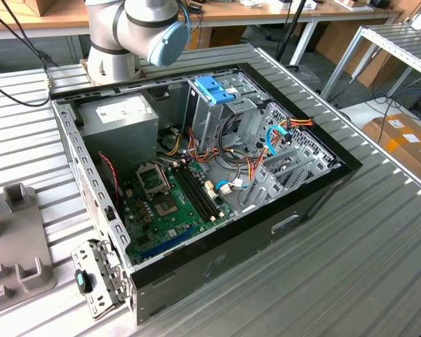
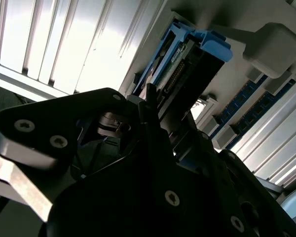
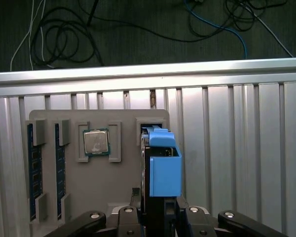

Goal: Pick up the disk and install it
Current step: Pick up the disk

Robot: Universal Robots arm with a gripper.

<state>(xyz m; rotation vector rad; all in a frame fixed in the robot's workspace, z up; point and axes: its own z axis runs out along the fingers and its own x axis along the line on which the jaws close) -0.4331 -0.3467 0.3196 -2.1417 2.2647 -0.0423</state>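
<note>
The disk [image 3: 163, 168], a grey drive with blue side rails, stands on end over a slot of a grey fixture tray [image 3: 123, 182]. My gripper [image 3: 160, 206] reaches down over its near end, one finger on each side, shut on the disk. In the second wrist view a dark finger [image 2: 150, 106] lies against the disk [image 2: 187, 59], whose far end is at the tray [image 2: 237, 79]. I cannot tell whether the disk still rests in the slot. The open computer case [image 1: 217, 232] lies on the table in the exterior view.
The tray also holds a processor chip [image 3: 96, 142] and memory sticks [image 3: 33, 177]. Inside the case a grey drive cage with a blue latch [image 1: 214, 90] stands by the power supply [image 1: 119, 116]. The table edge [image 3: 148, 74] runs just beyond the tray, with floor cables past it.
</note>
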